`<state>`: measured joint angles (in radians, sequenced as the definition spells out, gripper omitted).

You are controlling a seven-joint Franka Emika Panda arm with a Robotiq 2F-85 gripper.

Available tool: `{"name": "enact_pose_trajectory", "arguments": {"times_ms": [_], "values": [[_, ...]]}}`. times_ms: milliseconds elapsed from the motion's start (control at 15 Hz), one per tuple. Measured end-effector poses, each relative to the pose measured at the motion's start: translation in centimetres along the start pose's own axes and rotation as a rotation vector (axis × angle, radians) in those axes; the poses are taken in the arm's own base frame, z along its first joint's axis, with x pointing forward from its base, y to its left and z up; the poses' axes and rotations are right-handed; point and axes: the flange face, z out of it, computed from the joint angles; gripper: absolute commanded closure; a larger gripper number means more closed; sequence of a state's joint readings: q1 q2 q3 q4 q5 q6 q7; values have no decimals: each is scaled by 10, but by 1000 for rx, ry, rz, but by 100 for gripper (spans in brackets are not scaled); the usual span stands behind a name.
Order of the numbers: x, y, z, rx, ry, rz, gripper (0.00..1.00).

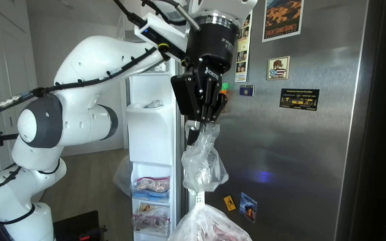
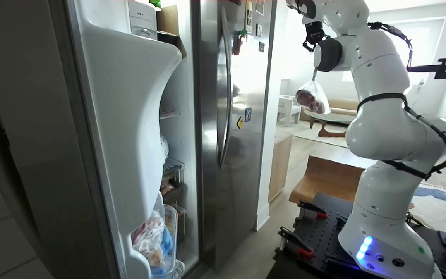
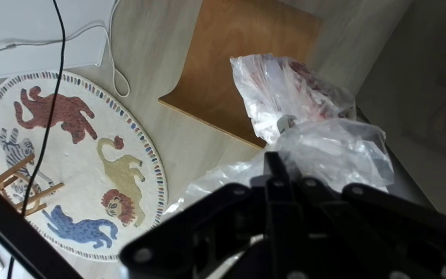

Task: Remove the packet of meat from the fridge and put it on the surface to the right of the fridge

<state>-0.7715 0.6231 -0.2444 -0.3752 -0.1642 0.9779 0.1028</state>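
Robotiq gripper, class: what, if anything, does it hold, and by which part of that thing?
The Robotiq gripper is shut on the clear plastic bag of meat, by its loose top, above the narrow neck.

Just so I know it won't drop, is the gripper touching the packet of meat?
Touching. An exterior view shows the gripper shut on the loose plastic top of the packet of meat, which hangs below it.

Rnd animal rug (image 3: 78, 166) lies nr wht cable (image 3: 110, 54)
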Motion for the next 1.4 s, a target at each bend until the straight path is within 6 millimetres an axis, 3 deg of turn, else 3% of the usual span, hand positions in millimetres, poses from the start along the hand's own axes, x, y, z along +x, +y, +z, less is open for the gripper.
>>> {"name": "enact_pose_trajectory", "arguments": {"times_ms": [733,1400], "values": [[49,13,55,-25,9,36,100],[85,6,124,-35,-61,-7,100]]}}
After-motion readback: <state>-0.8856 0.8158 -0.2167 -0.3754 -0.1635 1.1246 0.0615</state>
